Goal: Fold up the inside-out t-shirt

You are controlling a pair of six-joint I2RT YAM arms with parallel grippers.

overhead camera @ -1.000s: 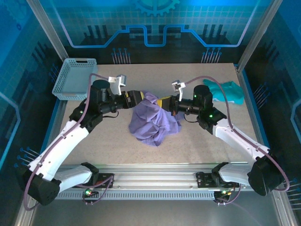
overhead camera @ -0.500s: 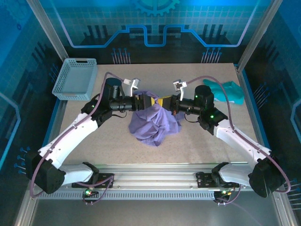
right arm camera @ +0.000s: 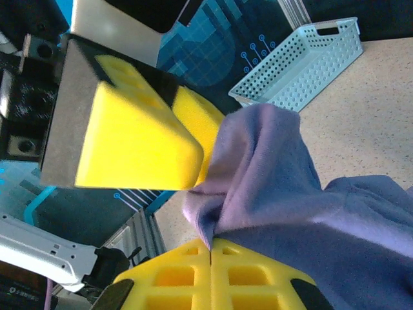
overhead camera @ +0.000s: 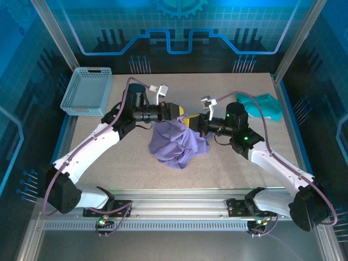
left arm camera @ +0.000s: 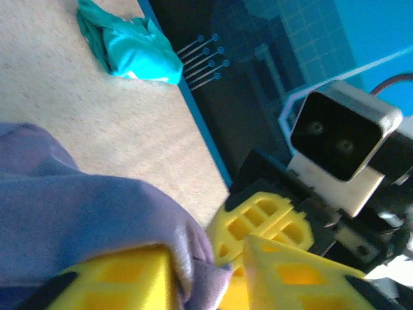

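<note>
The inside-out t-shirt [overhead camera: 176, 144] is a crumpled lavender heap at mid-table, its top pulled up between the two arms. My right gripper [overhead camera: 192, 120] comes in from the right and is shut on a fold; in the right wrist view its yellow fingers [right arm camera: 161, 278] press together with the shirt's [right arm camera: 310, 206] edge pinched in the seam. My left gripper [overhead camera: 180, 114] meets it from the left. In the left wrist view its jaws have narrowed on a thick fold of the t-shirt [left arm camera: 84, 213], and the cloth lies against the left finger [left arm camera: 110, 278]. The two grippers nearly touch.
A teal-green garment [overhead camera: 262, 103] lies at the back right of the table, seen also in the left wrist view [left arm camera: 129, 45]. A pale blue mesh basket [overhead camera: 87, 91] stands at the back left. Metal frame posts and a front rail border the table.
My left arm has swung right until its gripper meets the right one at the shirt's raised top, and its jaws have narrowed onto the cloth. The right gripper has stayed shut.
</note>
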